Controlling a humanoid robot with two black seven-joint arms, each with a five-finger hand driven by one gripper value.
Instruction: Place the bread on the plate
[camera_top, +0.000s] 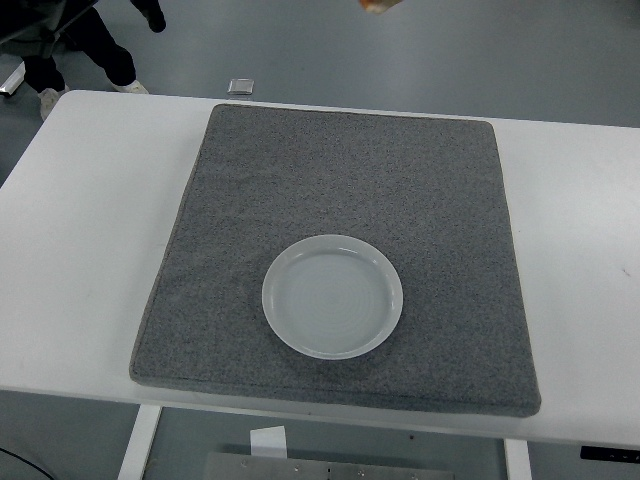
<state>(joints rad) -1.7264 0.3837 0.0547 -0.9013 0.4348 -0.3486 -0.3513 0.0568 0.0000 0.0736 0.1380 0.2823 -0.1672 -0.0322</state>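
Peeking in at the very top of the head view, beyond the bench's far edge, is a small orange-brown scrap that I take for the bread (376, 5), though too little shows to tell its long axis. No robot hand shows, so what grips it, or how, I cannot tell. The white plate (332, 296) sits bare on the grey mat (340, 180) toward the bench's near edge, so the bread must travel from beyond the far edge toward the near edge to reach it.
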